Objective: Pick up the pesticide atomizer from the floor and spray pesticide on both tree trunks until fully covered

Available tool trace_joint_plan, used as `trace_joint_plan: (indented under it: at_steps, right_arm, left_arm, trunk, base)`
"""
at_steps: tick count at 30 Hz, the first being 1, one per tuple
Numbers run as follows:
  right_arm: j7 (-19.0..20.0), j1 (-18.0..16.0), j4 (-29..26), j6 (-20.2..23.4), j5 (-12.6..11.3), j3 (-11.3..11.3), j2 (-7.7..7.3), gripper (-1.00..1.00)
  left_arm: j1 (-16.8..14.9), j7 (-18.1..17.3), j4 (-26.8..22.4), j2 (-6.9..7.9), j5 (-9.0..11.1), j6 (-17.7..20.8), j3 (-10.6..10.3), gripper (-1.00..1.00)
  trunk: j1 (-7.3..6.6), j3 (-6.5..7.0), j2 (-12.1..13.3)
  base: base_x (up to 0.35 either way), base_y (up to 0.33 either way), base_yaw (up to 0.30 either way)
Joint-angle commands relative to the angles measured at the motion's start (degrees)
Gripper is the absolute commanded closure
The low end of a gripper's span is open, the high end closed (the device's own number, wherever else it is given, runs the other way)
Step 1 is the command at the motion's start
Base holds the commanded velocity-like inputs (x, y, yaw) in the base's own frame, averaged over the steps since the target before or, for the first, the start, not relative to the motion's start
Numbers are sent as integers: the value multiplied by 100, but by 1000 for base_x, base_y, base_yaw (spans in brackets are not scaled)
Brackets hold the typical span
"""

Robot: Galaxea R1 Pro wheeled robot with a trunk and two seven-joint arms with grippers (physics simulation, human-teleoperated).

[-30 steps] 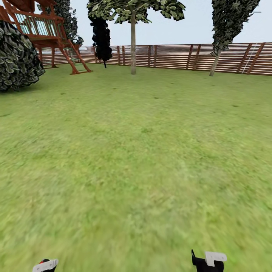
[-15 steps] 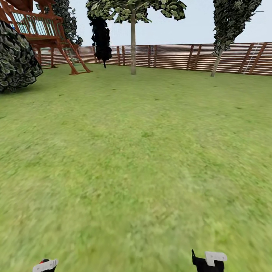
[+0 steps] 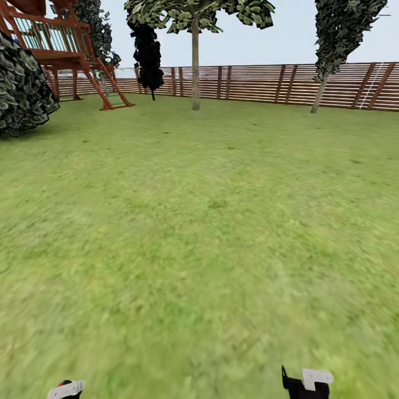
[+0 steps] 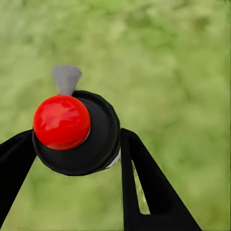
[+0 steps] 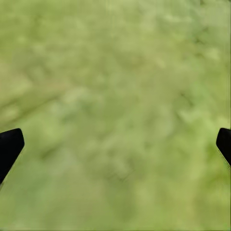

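- Slightly closer now: the whole view has crept forward over the lawn (image 3: pixel 210 233), so the robot itself is rolling toward the pale-trunked tree (image 3: pixel 195 61).
- Left gripper (image 4: pixel 77 144) pinches the atomizer (image 4: pixel 77 132), red cap up, far short of that tree.
- Right gripper (image 5: pixel 115 144) hangs spread, holding nothing.
- Step in hand, I'd say: the approach. Next, close in on the trunk before spraying.

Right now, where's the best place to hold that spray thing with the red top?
Grip the atomizer around its round black body, from two opposite sides, as the left gripper does. The curved sides fit between the fingers, and the red top and grey nozzle stay free.
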Motion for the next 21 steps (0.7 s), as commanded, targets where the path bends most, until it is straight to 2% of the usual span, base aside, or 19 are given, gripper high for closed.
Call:
trace_joint_plan:
  at_steps: [1,21]
  right_arm:
    - [0,-1,0,0,0,-2,0,-100]
    - [0,-2,0,0,-1,2,0,-100]
  left_arm:
    - [0,0,-1,1,1,0,2,100]
    - [1,0,-1,-8,1,0,-6,100]
  trunk:
    - [0,0,0]
    - [0,0,0]
  base:
    - [343,0,0]
    - [343,0,0]
